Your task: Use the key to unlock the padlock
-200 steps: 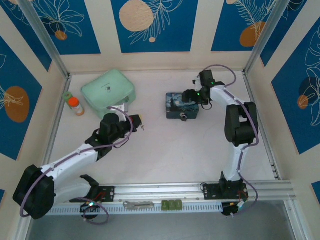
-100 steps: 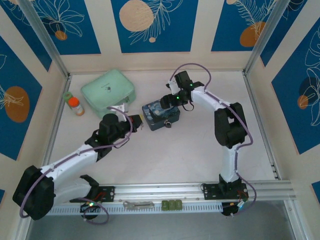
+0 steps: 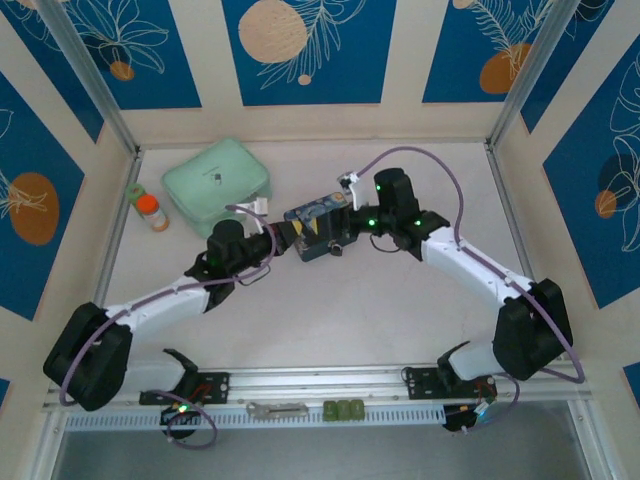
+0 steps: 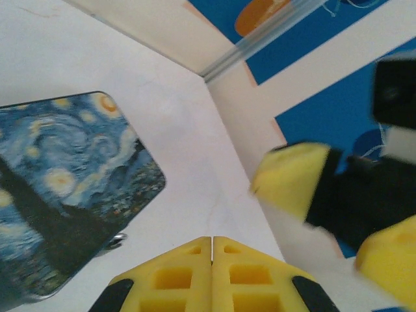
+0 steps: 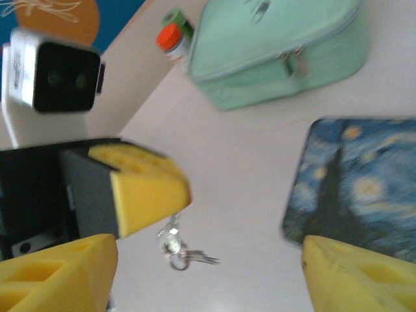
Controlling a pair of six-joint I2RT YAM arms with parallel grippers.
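The blue starry-night tin (image 3: pixel 313 230) lies mid-table between both grippers. The tiny dark padlock (image 3: pixel 338 248) sits at the middle of the tin's near side, and its silvery shackle (image 4: pixel 116 242) peeks out beside the tin (image 4: pixel 62 195) in the left wrist view. My left gripper (image 3: pixel 282 239) is just left of the tin with its fingers (image 4: pixel 212 263) pressed together. The right wrist view shows the small silvery key bunch (image 5: pixel 173 246) hanging from that yellow fingertip (image 5: pixel 143 185). My right gripper (image 3: pixel 343 218) hovers at the tin's right end, open (image 5: pixel 208 260), holding nothing.
A mint-green pouch (image 3: pixel 215 180) lies at the back left, with an orange-capped bottle (image 3: pixel 152 210) beside it. A flat grey metal bar (image 3: pixel 277 408) and small green blocks (image 3: pixel 345 410) sit on the front rail. Patterned walls enclose the table.
The tin and padlock slid left with the right gripper, up to the left gripper. The right arm then dropped its elbow outward. The left gripper moved right toward the tin.
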